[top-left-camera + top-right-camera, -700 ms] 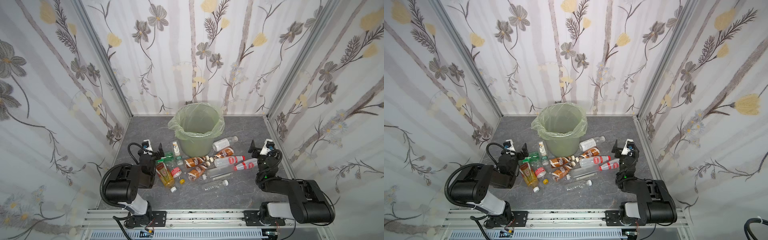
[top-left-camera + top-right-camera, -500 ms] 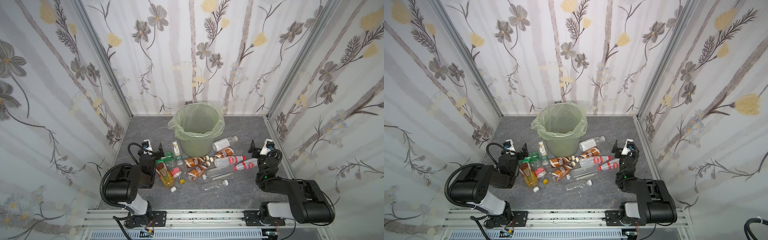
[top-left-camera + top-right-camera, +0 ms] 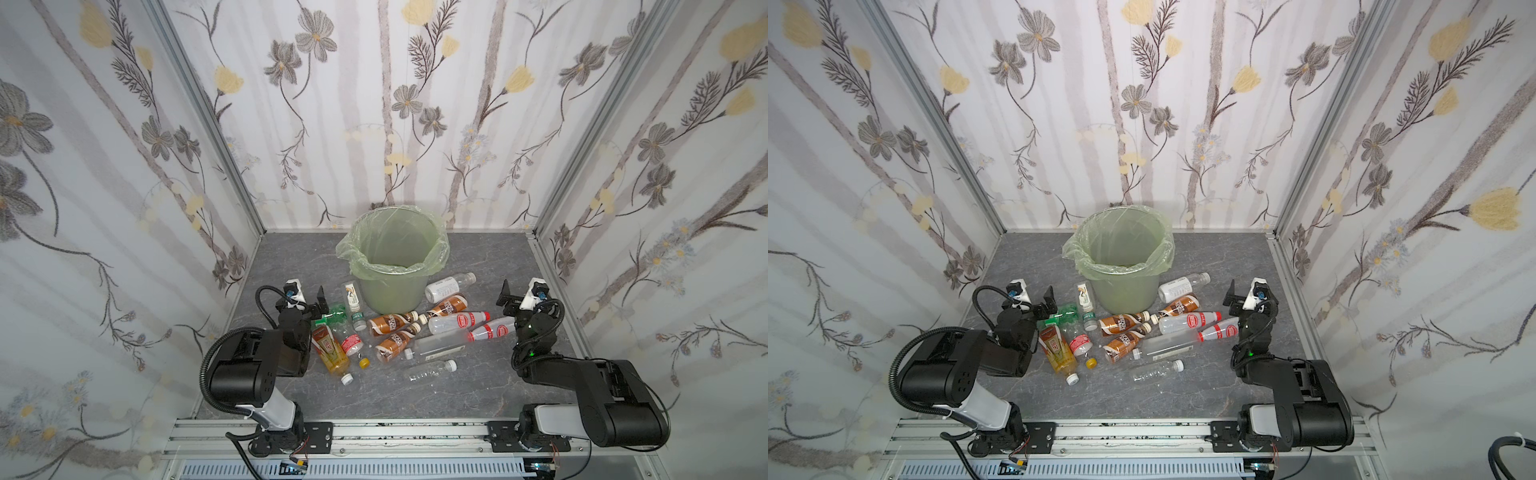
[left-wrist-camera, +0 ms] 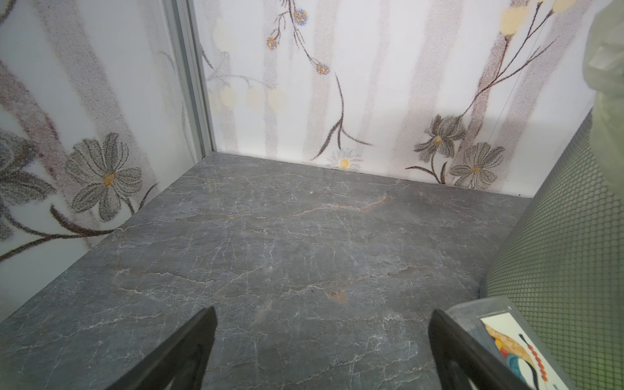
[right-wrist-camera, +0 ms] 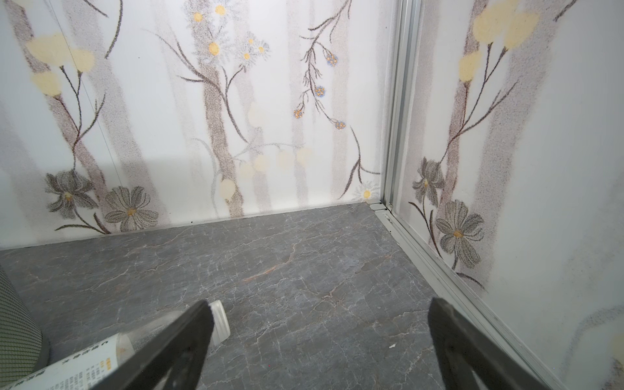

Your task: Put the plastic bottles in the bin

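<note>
Checked against both earlier top-view pairs: no change detected. The left gripper [image 3: 306, 297], lower left of the frame, and the right gripper [image 3: 519, 297], lower right, sit at the same spots with the same wide jaw gap. The plastic bottles [image 3: 390, 322] below centre and the bin [image 3: 390, 291] at centre show no resolvable shift. The wrist views have no earlier frames for comparison.

1. Pale green round plastic bin [image 3: 390, 291]: matt wall, finely mesh-textured in the left wrist view.
2. Translucent light-green film bag [image 3: 351, 253] lining its rim: thin, glossy, crinkled.
3. Clear plastic bottles [image 3: 428, 370]: shiny, smooth; labels look printed.
4. Dark grey veined tabletop [image 3: 478, 257]: stone-look, matt.
5. Silver front rail [image 3: 395, 434]: brushed metal.
6. Flowered wall panels [image 3: 415, 124]: smooth, satin.
7. Black robot-arm housings [image 3: 245, 370]: matt plastic.
</note>
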Tool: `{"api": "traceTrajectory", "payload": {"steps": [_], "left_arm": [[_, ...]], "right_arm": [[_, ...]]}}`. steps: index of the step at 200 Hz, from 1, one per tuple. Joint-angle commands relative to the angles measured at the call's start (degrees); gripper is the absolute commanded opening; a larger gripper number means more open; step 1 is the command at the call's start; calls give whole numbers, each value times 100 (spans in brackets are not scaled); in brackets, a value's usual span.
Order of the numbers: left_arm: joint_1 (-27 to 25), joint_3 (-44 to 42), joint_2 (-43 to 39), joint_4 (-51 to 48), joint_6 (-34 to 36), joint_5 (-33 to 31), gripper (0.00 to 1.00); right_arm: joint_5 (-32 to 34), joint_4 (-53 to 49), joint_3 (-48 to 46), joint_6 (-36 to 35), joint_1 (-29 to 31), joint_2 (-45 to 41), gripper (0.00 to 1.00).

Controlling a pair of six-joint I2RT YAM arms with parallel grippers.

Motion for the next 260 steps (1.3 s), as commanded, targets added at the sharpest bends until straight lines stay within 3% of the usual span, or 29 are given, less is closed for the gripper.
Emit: {"api": "traceTrajectory", "payload": {"steps": [1, 109, 143, 187, 220, 260], "left_arm": [[7, 33, -8, 80, -61, -43, 100], [15, 52, -3, 48, -70, -83, 98], [-19, 229, -375, -539, -108, -322, 98], [-186, 574, -1401, -1897, -166, -673, 100], [-289, 1049, -1839, -3078, -441, -762, 100], [-446, 1572, -2397, -4511, -723, -774, 100]], "right_arm": [[-57, 104, 40, -13, -4, 21, 100], [-109, 89, 42, 2, -28, 25, 100], [68, -45, 91, 5, 18, -85, 100], [709, -1893, 715, 227, 112, -774, 100], [1696, -4443, 1581, 1023, 180, -1217, 100], [1518, -5802, 1711, 1796, 235, -2124, 100]]}}
